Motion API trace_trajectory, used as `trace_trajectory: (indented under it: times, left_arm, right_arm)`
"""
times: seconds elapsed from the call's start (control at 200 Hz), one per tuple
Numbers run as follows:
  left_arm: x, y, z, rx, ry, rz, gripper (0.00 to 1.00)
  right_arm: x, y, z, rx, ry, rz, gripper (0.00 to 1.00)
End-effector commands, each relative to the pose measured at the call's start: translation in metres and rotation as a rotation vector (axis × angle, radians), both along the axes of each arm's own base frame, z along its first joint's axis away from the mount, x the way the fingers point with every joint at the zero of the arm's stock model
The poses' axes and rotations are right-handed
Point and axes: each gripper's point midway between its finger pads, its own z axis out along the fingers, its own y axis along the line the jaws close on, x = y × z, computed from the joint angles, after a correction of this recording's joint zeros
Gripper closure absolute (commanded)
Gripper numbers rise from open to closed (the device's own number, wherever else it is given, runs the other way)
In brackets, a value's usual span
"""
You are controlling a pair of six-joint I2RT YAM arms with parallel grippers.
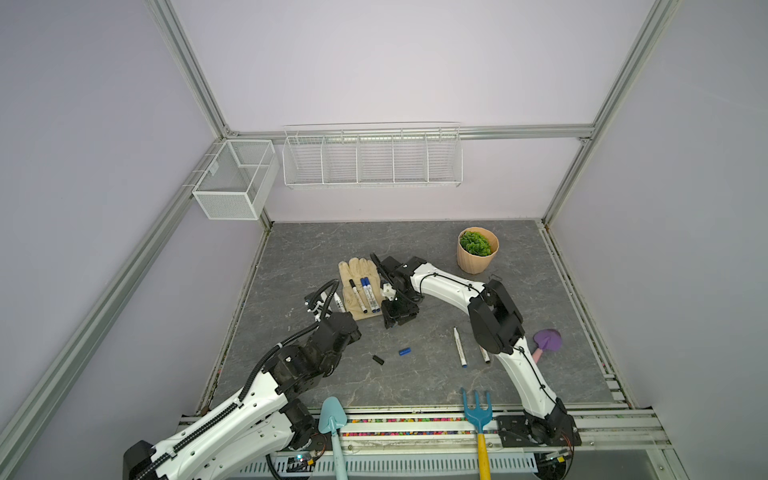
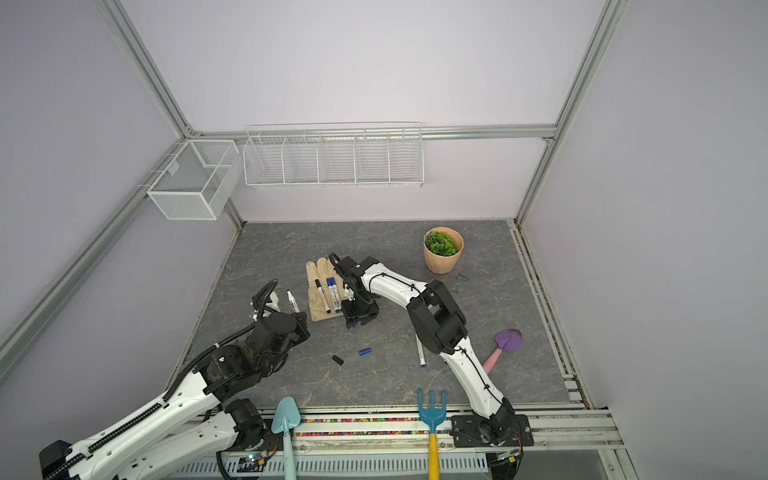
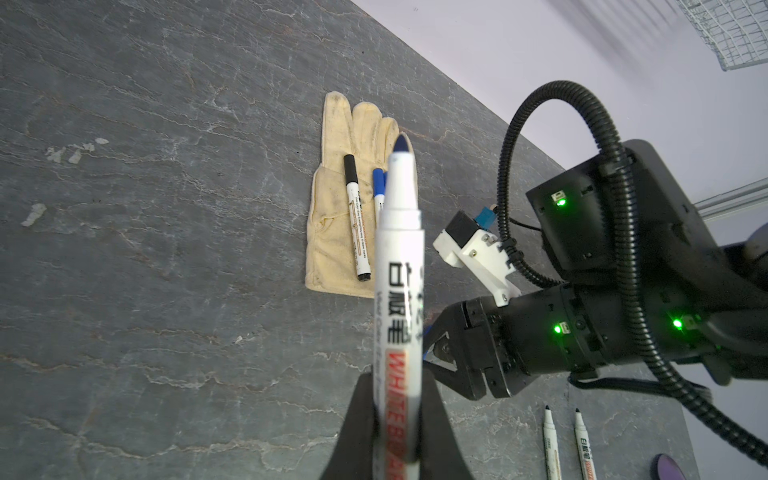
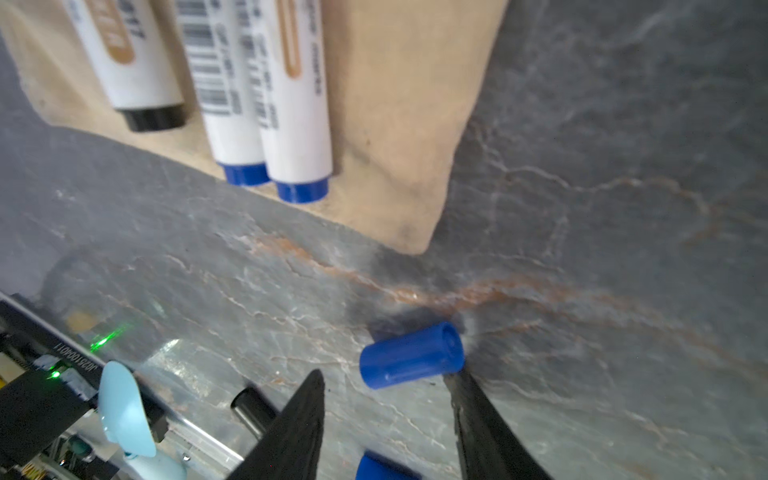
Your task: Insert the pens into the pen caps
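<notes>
My left gripper [image 3: 397, 415] is shut on a white pen [image 3: 399, 291] whose bare blue tip points away from it; the same pen [image 2: 292, 300] shows in a top view. My right gripper [image 4: 386, 376] is open, low over the table by the glove's cuff. A blue pen cap [image 4: 411, 355] lies on its side at its fingertips, and one fingertip [image 4: 457, 380] touches the cap's open end. Three capped pens [image 1: 363, 295] rest on the beige glove [image 1: 357, 266]. A loose blue cap [image 1: 404, 351] and a black cap [image 1: 377, 360] lie on the table. Two uncapped pens [image 3: 550, 444] lie further right.
A potted plant [image 1: 477, 249] stands at the back right. A purple trowel [image 1: 546, 343] lies beside the right arm. A light blue trowel [image 1: 332, 419] and a blue rake [image 1: 478, 409] lie across the front edge. Wire baskets [image 1: 372, 160] hang on the back wall.
</notes>
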Motion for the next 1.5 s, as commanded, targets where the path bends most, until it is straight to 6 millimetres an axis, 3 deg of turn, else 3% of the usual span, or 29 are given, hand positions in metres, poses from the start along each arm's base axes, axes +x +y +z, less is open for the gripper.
trace_trajectory:
  times: [0.0,0.175,0.26,0.405,0.52,0.705,0.815,0.955,1.37,1.494]
  left_arm:
    - [-0.003,0.007,0.008,-0.016,-0.013,0.019,1.0]
    - [-0.006,0.011,0.003,-0.006,-0.002,0.017,1.0]
    - [-0.008,0.012,0.001,-0.006,0.002,0.015,1.0]
    - [-0.009,0.011,-0.001,-0.01,0.009,0.003,1.0]
    - [-0.011,0.009,-0.002,-0.004,0.019,-0.013,1.0]
    - [-0.016,0.012,0.0,0.008,0.033,-0.028,1.0]
    - [-0.021,0.017,0.001,0.013,0.036,-0.031,1.0]
    - [-0.027,0.026,0.003,0.012,0.034,-0.022,1.0]
    - [-0.032,0.036,0.007,0.008,0.018,-0.005,1.0]
    - [-0.03,0.034,0.008,0.0,0.01,-0.003,1.0]
  right_arm:
    - [-0.005,-0.012,-0.025,-0.119,-0.035,0.059,0.5]
    - [-0.012,-0.028,0.025,-0.014,-0.237,0.091,0.44]
    - [-0.034,-0.047,0.038,-0.001,-0.234,0.113,0.42]
    - [-0.094,-0.067,0.034,0.015,-0.083,0.213,0.41]
    - [-0.136,-0.07,0.03,0.055,0.021,0.255,0.41]
    - [-0.174,-0.07,0.022,0.049,0.138,0.28,0.41]
    - [-0.177,-0.069,0.009,0.025,0.164,0.265,0.41]
    - [-0.163,-0.064,-0.003,-0.019,0.124,0.229,0.41]
    - [-0.134,-0.058,-0.017,-0.125,0.036,0.185,0.41]
    - [-0.131,-0.046,-0.018,-0.111,0.038,0.206,0.44]
